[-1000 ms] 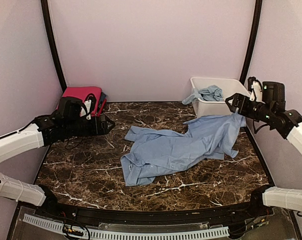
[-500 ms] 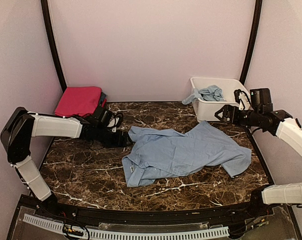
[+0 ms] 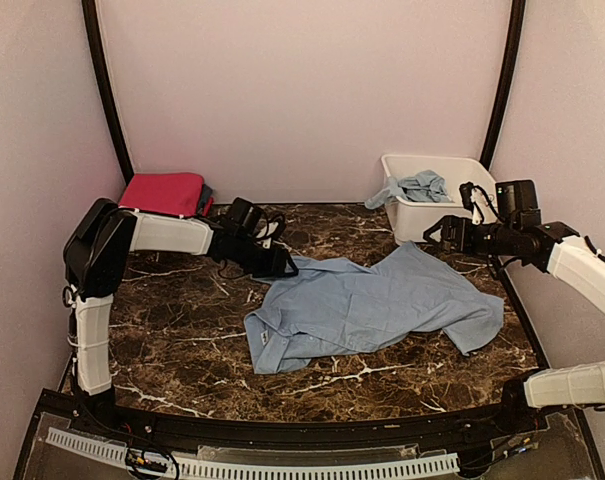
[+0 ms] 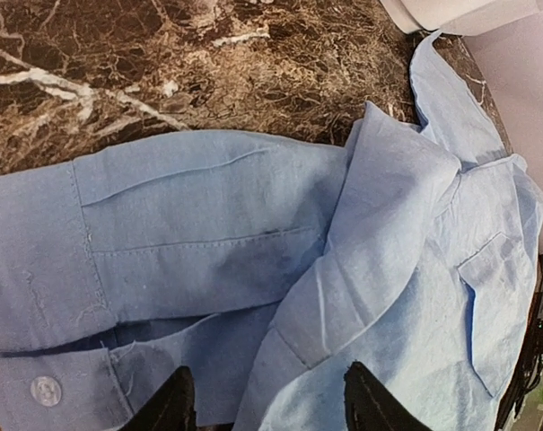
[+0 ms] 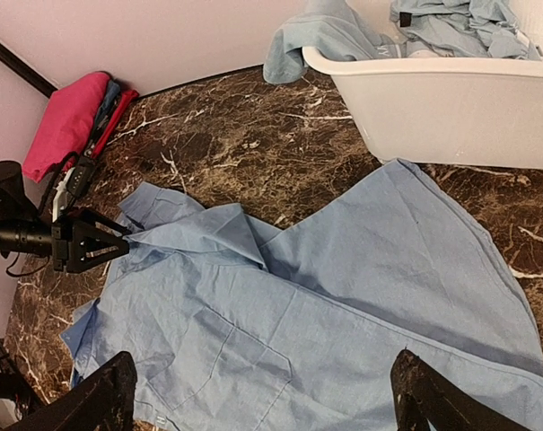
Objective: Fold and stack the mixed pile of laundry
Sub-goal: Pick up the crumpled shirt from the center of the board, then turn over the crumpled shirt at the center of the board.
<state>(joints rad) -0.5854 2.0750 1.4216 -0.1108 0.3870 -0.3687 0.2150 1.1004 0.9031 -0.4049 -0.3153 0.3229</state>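
A pale blue collared shirt (image 3: 372, 310) lies spread on the marble table, pocket side up (image 5: 226, 359). My left gripper (image 3: 282, 268) is low at the shirt's back left edge. Its jaws stand apart over a fold beside the buttoned cuff (image 4: 42, 391), but the left gripper (image 4: 267, 404) is closing. My right gripper (image 3: 437, 232) hovers open above the shirt's back right part, holding nothing (image 5: 262, 400). More pale blue garments (image 3: 417, 185) hang in and over the tub. A folded magenta piece (image 3: 162, 192) with a dark piece (image 3: 204, 198) beside it sits at the back left.
The white plastic tub (image 3: 437, 215) stands at the back right corner, close behind my right gripper; it also fills the top right of the right wrist view (image 5: 451, 108). Bare marble (image 3: 162, 330) shows to the left of the shirt and in front of it.
The right gripper let go of the shirt, which dropped flat, and then shifted slightly left. The left arm swung right to the shirt's back left edge, and its jaws have narrowed.
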